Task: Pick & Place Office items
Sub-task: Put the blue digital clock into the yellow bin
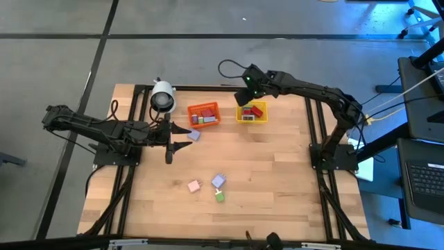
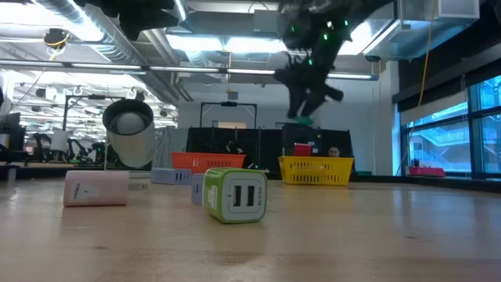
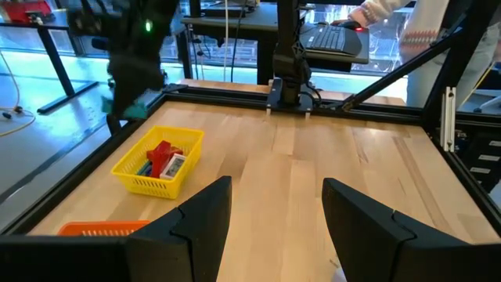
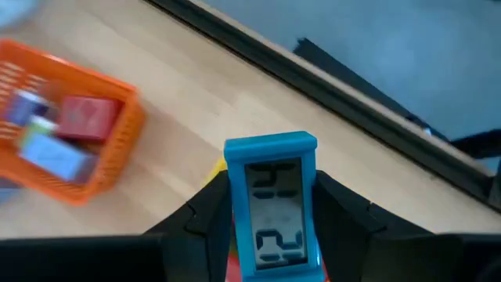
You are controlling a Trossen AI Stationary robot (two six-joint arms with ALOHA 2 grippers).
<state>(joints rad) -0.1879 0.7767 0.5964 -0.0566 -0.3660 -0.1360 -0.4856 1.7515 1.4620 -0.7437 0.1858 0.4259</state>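
Note:
My right gripper (image 1: 247,93) hangs over the far left corner of the yellow mesh bin (image 1: 251,112), shut on a small blue digital clock (image 4: 272,204). That bin holds a red item (image 3: 160,157) and others. The orange mesh bin (image 1: 204,114) beside it also holds several items. Loose on the wood lie a pink block (image 1: 193,186), a lilac block (image 1: 218,181), a green block (image 2: 235,194) and another lilac block (image 1: 194,135). My left gripper (image 1: 171,137) waits open at the table's left, close to that last lilac block. My right gripper pinches the blue clock by its two long side edges (image 4: 232,205) between the two fingers. The fingers slant down from the table's right side. The clock's display faces the wrist camera and its top end (image 4: 270,144) sticks out past the fingertips. It hangs clear above the yellow bin (image 2: 317,170).
A white cylindrical camera-like object (image 1: 162,97) stands at the far left, beside the orange bin. A black frame rail (image 3: 235,92) runs along the table's edges. Bare wood lies in the middle and near right of the table (image 1: 277,180).

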